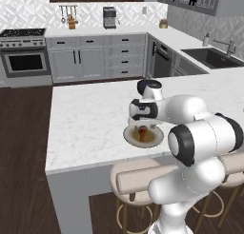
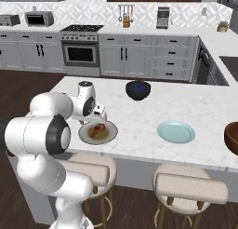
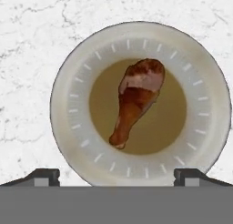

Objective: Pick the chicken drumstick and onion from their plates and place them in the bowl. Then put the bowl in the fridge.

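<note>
My gripper [image 3: 116, 176] hangs over the beige plate [image 3: 68, 82], jaws spread wide, nothing held. Chicken drumstick [image 3: 136, 100] lies in the plate's middle on the white counter [image 2: 139, 116]. Light blue plate [image 2: 175, 131] and wooden bowl [image 2: 231, 137] further right

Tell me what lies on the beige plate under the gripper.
The chicken drumstick lies alone in the brown centre of the beige plate, with the open gripper above it. The plate hides the counter beneath.
</note>
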{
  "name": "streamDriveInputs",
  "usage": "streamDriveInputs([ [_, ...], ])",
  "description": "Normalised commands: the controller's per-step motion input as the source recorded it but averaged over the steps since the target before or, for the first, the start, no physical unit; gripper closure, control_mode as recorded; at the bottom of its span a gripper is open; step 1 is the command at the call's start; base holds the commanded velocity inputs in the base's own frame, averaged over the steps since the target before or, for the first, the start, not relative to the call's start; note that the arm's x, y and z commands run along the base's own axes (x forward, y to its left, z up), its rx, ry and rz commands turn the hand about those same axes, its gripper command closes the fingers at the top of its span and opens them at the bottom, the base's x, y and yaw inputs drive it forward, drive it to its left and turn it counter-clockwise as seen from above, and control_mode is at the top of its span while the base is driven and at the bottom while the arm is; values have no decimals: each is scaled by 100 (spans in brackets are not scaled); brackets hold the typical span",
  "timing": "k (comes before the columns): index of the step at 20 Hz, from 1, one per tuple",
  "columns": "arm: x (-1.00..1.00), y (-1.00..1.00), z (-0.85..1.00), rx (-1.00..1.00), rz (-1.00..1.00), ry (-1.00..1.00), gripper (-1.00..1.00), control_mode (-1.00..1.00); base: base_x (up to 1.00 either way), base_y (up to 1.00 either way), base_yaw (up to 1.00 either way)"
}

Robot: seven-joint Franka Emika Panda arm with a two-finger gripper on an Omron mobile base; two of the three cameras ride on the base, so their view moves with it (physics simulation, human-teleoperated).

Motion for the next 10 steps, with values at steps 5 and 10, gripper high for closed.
streamDriveInputs([
  [5,57,0,-48,0,-1,11,-100,-100,0,0,0],
  [10,12,-8,-30,0,0,3,-100,-100,0,0,0],
])
